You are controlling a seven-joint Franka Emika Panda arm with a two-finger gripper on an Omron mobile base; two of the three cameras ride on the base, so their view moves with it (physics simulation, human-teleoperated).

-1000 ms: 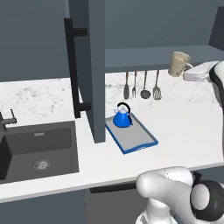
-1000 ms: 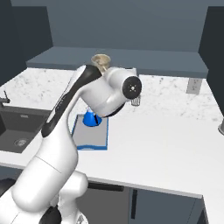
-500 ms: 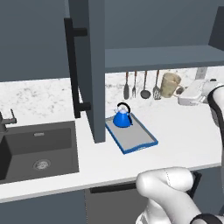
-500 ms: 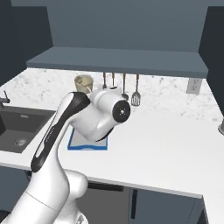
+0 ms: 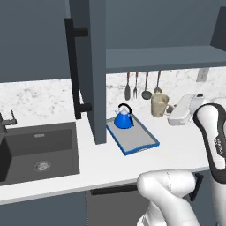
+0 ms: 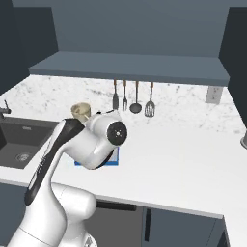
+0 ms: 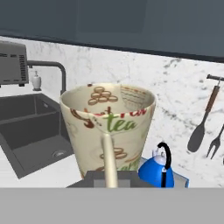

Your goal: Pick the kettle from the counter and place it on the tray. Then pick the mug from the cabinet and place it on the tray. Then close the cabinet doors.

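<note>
1. Gripper [image 5: 170, 110] clamped on mug [image 5: 159, 104] by its handle; mug upright, in the air over counter [image 5: 48, 174], just right of tray [image 5: 137, 142].
2. Hand view: mug [image 7: 108, 131] dead centre, "tea" print facing camera.
3. Kettle [image 5: 123, 118] upright at far end of tray, blue, black arched handle up; also peeking from behind mug in hand view [image 7: 161, 171].
4. Cabinet door [image 5: 90, 66] open, edge-on left of tray; shelf [image 5: 163, 57] above.
5. Utensils [image 5: 143, 86] hanging on back wall; sink [image 5: 37, 150] at left.

Mug [image 5: 159, 104] lowered, prob. nearer tray [image 5: 137, 142].
</note>
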